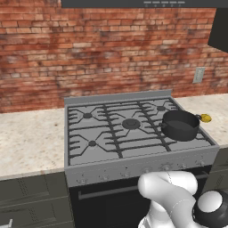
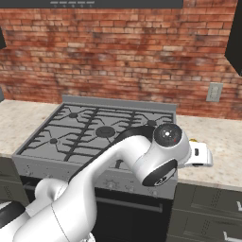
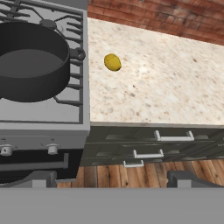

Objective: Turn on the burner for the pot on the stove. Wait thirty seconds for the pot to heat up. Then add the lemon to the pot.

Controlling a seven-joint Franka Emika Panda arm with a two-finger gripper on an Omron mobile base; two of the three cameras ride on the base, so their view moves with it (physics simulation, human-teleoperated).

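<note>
Lemon (image 3: 113, 62) lies on speckled counter (image 3: 166, 83) just right of the stove (image 3: 43, 118), long axis roughly along the stove's edge. Gripper (image 3: 111, 178) fingers spread wide, holding nothing, well above the counter's front. Pot (image 3: 28, 61) sits on right front burner.

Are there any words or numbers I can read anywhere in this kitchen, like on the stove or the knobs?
No readable text anywhere.
Range hood: small pale marks in a row, too small to read.
Stove knobs: no markings can be made out.
Wall outlet: plain, no writing.
Pot and lemon: no label.
</note>
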